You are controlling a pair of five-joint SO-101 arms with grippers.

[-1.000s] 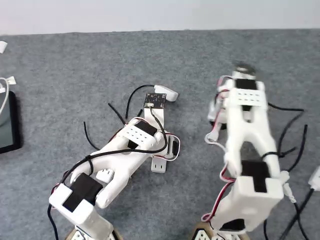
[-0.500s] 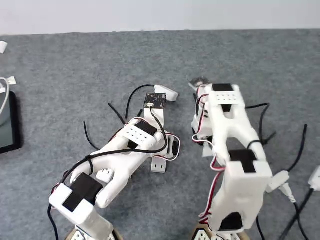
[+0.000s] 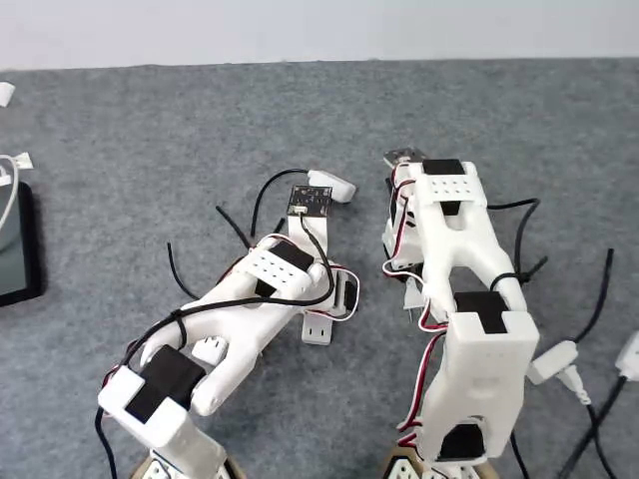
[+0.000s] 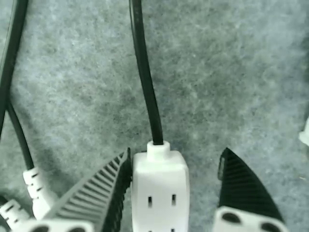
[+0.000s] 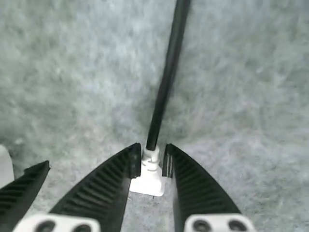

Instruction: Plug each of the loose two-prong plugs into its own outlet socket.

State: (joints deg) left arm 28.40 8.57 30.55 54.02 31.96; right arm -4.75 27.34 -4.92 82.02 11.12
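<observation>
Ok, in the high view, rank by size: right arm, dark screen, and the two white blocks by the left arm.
Largest: right arm.
Next: dark screen, though the picture's edge cuts it off.
Smallest: inner white block and outer white block, about alike, so unranked.

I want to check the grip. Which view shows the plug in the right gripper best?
The right wrist view: the right gripper pinches the white plug, its black cord leading away. In the high view the right arm partly covers it. The left wrist view faces an outlet socket instead.
</observation>
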